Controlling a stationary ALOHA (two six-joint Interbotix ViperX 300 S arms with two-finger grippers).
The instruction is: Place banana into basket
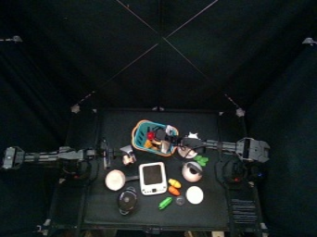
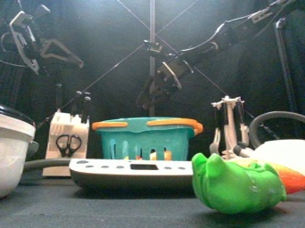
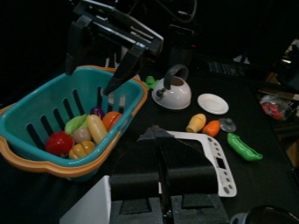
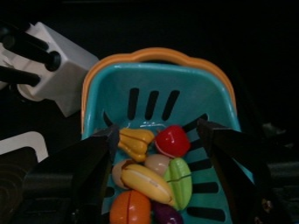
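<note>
Right hand (image 4: pixel 173 188) hangs directly over the basket (image 4: pixel 163 87), jaws spread wide with nothing between them. The wrist view looks straight down between the two jaws into the basket.

Banana (image 4: pixel 147 183): already inside the basket, lying on the pile of toy fruit, directly below the right hand and between its open jaws. In the left wrist view the banana (image 3: pixel 96 128) shows as a pale yellow piece among the same pile. Long axis: slanted across the basket's length, not lined up with either wall. One end points toward the wall nearest the right jaw tips, the other toward the basket's middle. It lies flat, not propped on end.

Neighbours in the basket: a red tomato-like piece (image 4: pixel 173 140), a green-and-yellow halved fruit (image 4: pixel 179 179), an orange piece (image 4: pixel 129 210), a small bunch of yellow segments (image 4: pixel 136 140). The banana touches several of these.

Left hand (image 3: pixel 163 179): high at the left side, left of the knife block. Its jaws look closed, with nothing held.

Right arm is plainly the nearer to the banana; left sits off to the basket's side.

Judgement: the placing looks done. The right hand need only rise straight up, clear of the basket rim.
</note>
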